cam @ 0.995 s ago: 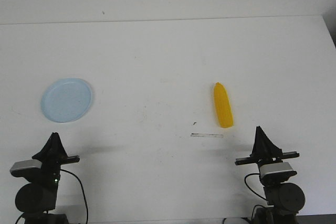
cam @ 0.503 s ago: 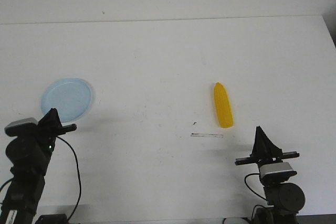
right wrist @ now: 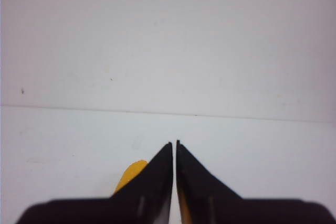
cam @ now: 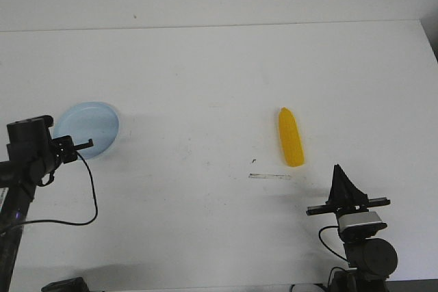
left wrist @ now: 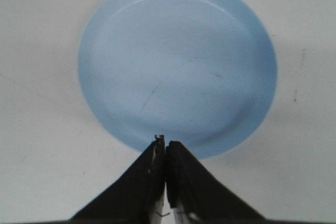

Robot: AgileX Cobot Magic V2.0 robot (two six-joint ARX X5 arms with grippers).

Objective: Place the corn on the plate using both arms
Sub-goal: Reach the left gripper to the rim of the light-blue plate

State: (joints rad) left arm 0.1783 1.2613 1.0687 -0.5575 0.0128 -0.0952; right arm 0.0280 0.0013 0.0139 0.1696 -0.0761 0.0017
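Lying alone on the white table, right of centre: smooth bright-yellow plastic corn cob, pointed end away from the robot, well apart from the round pale-blue plastic plate at far left. Poised over the plate's near rim: black left gripper, fingers pressed together on nothing. Parked near the table's front edge, in front of the corn and to its right: black right gripper, fingers likewise clenched and empty, yellow showing beside them in its wrist view.

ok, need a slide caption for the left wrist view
Left gripper, fingers shut, poised over the near rim of the empty pale-blue plate on the white table.
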